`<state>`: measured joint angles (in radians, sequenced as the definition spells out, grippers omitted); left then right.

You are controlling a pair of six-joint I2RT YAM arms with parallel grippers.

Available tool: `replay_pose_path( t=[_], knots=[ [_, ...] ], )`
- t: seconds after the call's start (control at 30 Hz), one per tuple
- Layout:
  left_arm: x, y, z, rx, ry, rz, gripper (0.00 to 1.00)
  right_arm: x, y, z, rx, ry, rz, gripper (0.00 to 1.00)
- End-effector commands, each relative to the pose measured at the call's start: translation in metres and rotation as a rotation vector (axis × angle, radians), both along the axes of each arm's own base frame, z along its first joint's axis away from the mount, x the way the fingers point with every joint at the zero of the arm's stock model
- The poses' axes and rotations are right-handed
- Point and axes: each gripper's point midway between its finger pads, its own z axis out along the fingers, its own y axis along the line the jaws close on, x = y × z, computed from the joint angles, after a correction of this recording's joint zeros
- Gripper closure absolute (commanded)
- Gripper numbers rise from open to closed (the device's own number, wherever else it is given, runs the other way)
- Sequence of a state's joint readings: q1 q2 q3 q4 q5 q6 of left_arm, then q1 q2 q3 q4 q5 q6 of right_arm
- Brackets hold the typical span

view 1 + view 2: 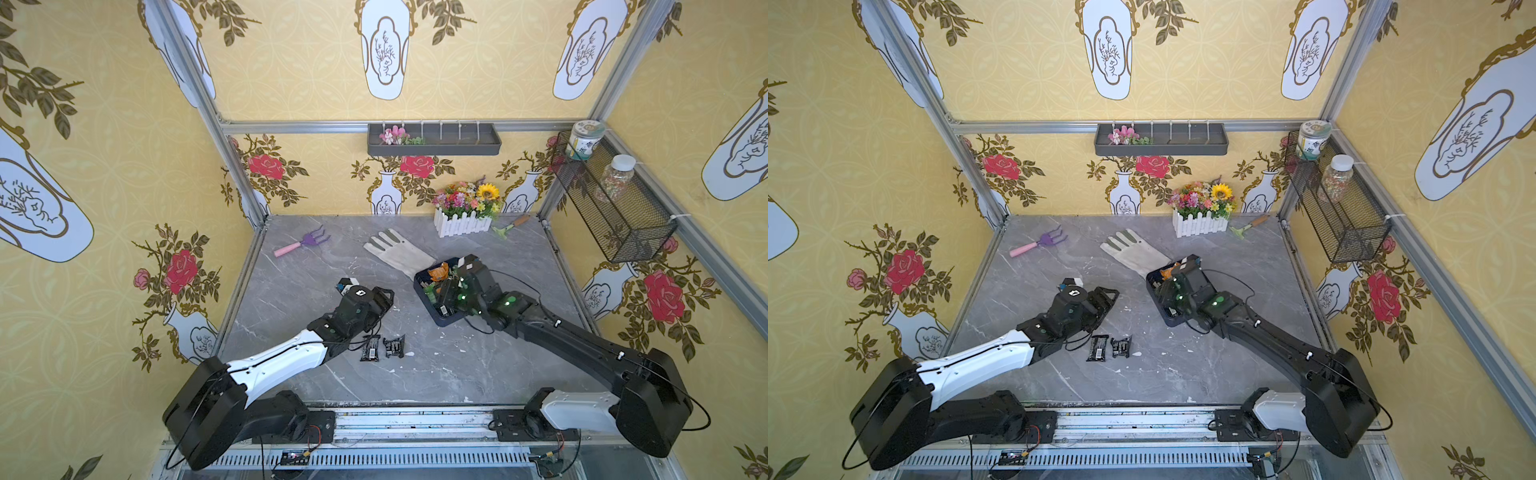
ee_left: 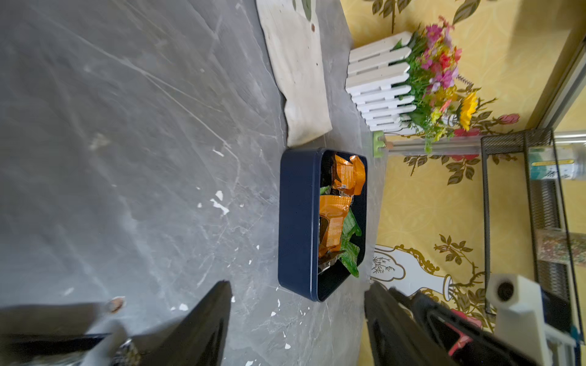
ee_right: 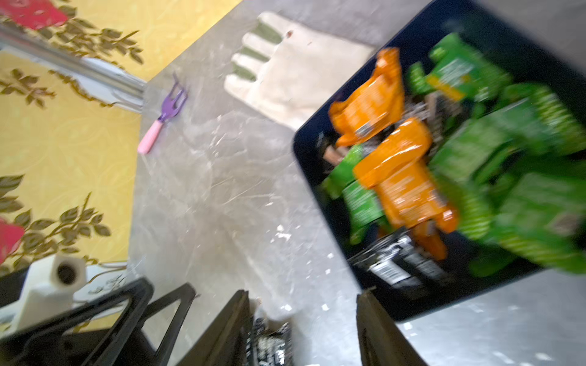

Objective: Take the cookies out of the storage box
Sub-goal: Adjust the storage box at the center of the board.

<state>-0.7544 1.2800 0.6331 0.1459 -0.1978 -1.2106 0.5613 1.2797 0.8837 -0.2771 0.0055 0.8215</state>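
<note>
1. The left gripper point(image 2: 297, 282) is hanging released, jaws spread and empty, aiming at the storage box point(image 2: 296, 221) just ahead of its tips. It is probably standing off to be leaving the other arm room.
2. The right gripper point(image 3: 305, 290) is hovering at the box's near wall with jaws parted, grasping nothing. A black packet point(image 3: 269, 343) is showing low between them without bridging the gap, and I cannot tell whether it is lying on the table point(image 1: 457, 365) below.
3. The cookies point(image 3: 402, 177) are lying heaped in the box just beyond the right gripper's tips, orange, green and black, with crumpled edges sticking up and offering pinch points.
4. Two black packets point(image 1: 370, 348) are lying flat on the table on the near side of the left gripper, beside its forearm and well apart from the box, likely serving as the set-down pile.
5. Most packets are remaining inside, so the emptying is looking barely begun.
</note>
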Motion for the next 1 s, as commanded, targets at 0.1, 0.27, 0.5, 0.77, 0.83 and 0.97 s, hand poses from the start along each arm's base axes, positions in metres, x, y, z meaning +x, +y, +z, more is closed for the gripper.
replay_pose_path(
  t=[0.1, 0.27, 0.5, 0.77, 0.83, 0.97],
  knots=[
    [0.021, -0.065, -0.014, 0.023, 0.023, -0.112, 0.17, 0.017, -0.040, 0.007, 0.023, 0.009, 0.019, 0.42],
    [0.048, -0.095, -0.030, 0.056, 0.042, -0.127, 0.23, 0.017, -0.056, 0.011, 0.040, -0.004, -0.024, 0.42],
    [0.065, -0.106, -0.061, 0.165, 0.100, -0.123, 0.31, 0.007, -0.063, 0.007, 0.062, -0.002, -0.044, 0.42],
    [0.075, -0.106, -0.090, 0.282, 0.130, -0.125, 0.51, 0.010, -0.068, 0.010, 0.052, 0.009, -0.035, 0.42],
    [0.076, -0.103, -0.091, 0.297, 0.125, -0.122, 0.56, 0.012, -0.067, 0.011, 0.058, 0.007, -0.031, 0.42],
    [0.079, -0.091, -0.085, 0.374, 0.096, -0.107, 0.67, 0.014, -0.063, 0.007, 0.055, 0.033, 0.005, 0.40]
  ],
)
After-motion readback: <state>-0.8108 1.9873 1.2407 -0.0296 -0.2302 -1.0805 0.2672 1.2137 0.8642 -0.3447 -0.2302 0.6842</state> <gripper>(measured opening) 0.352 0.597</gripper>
